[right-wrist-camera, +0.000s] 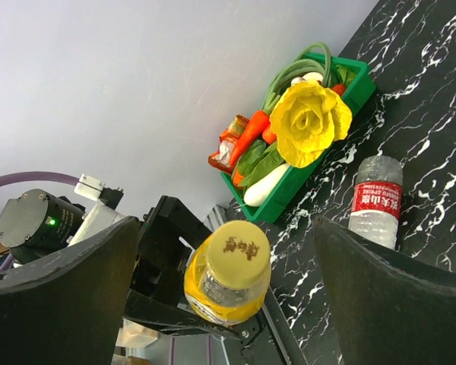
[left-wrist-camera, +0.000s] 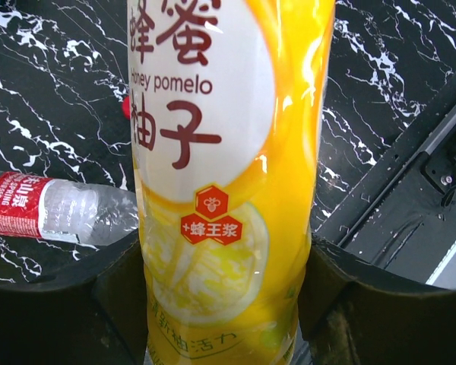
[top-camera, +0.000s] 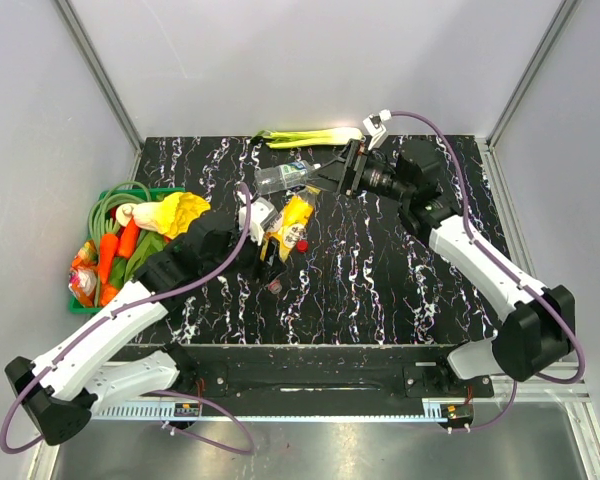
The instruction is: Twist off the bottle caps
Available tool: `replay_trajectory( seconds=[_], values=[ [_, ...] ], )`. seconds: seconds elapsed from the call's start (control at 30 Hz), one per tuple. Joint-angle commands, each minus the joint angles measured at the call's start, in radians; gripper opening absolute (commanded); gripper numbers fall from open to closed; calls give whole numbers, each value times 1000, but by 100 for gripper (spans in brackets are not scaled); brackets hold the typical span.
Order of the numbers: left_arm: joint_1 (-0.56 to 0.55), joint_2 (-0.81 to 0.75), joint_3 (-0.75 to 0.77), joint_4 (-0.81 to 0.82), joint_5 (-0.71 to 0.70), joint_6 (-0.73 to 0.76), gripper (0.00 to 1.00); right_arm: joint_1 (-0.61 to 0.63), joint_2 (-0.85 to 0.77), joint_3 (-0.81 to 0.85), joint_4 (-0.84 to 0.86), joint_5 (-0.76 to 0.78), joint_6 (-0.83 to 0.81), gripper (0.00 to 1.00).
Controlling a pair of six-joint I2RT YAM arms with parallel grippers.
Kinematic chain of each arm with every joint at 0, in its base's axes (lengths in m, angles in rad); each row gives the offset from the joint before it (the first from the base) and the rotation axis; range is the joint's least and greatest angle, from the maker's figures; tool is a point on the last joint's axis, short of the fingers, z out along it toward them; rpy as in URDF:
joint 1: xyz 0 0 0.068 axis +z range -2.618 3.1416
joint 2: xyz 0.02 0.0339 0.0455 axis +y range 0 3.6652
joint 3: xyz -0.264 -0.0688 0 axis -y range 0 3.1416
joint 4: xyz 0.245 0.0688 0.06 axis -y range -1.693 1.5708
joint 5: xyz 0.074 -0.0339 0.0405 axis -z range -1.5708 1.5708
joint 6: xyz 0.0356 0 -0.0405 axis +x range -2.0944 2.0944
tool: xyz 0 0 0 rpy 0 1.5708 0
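My left gripper [top-camera: 270, 240] is shut on the lower body of the yellow-orange juice bottle [left-wrist-camera: 228, 152], one black finger [left-wrist-camera: 118, 285] against each side, holding it tilted above the table. Its yellow cap [right-wrist-camera: 237, 255] faces my right gripper [right-wrist-camera: 228, 296], which stands wide open a short way off, touching nothing. A red-labelled clear bottle [left-wrist-camera: 53, 213] lies on the table beside the left gripper. A clear bottle with a blue-green label [top-camera: 285, 178] lies at the back, just left of the right gripper [top-camera: 327, 178]. A small red cap [top-camera: 275, 287] lies loose on the black marble table [top-camera: 380, 290].
A green basket [top-camera: 85, 300] of toy vegetables with a yellow leafy head [top-camera: 175, 212] stands at the table's left edge. A green-and-white leek [top-camera: 310, 135] lies along the back edge. Grey walls close in the table at the back and both sides.
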Motion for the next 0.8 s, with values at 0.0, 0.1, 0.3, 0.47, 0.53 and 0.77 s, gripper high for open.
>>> replay_trajectory(
  seconds=[0.0,0.1,0.3,0.47,0.53,0.77],
  values=[
    [-11,-9,52,28,-50,5,46,-2,6,-27,117,-3,78,98],
    [-19,0,56,30,-50,2,46,0,11,-39,153,-13,107,94],
    [-31,21,59,28,-47,3,46,0,11,-82,254,-2,179,85],
    [-39,37,63,28,-76,-14,45,0,28,-81,274,-11,203,78],
    [-43,43,63,28,-76,-15,45,0,29,-81,277,-10,208,76],
    [-55,63,66,28,-89,-15,45,2,41,-79,277,-13,219,57]
  ],
)
